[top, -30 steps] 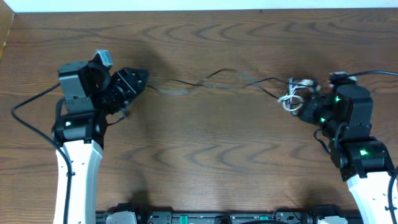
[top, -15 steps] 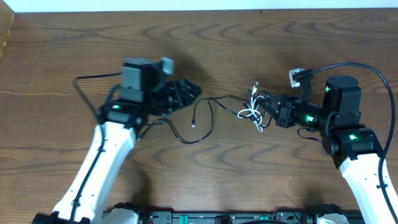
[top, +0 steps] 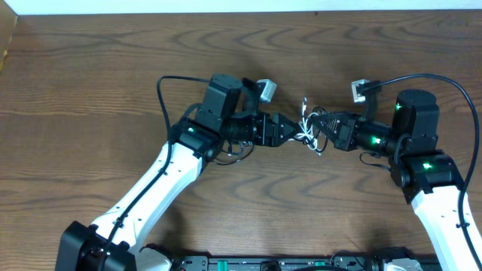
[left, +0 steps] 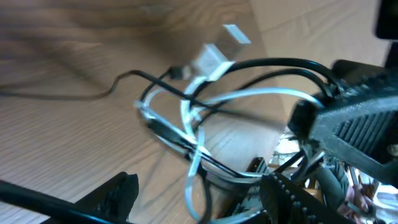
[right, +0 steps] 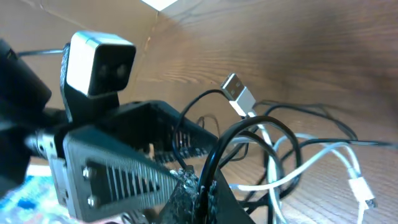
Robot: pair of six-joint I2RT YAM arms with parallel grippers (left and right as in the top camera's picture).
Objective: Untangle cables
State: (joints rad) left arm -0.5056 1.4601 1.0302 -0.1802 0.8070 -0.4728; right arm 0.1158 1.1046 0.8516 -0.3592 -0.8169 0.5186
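Above the wooden table (top: 241, 60), left gripper (top: 292, 129) with fingers spread wide, crowding the tangle's left side. Between both arms, the cables (top: 307, 128), a white-and-black knot longer along the table's depth, white plug (right: 239, 93) aimed toward the far edge. At the right, right gripper (top: 322, 125) pinched on black loops.

The left end effector (top: 292, 129) and right end effector (top: 319, 128) face each other, the tangled cables (top: 305, 135) between them.

Overhead: even, bright-ish light, sharp, soft shadows. Left wrist cam: motion blur, cables (left: 193, 118) ahead of left claw (left: 202, 196) smeared, table (left: 62, 124) beyond w/ pale sheen. Right wrist cam: sharper, fg soft.
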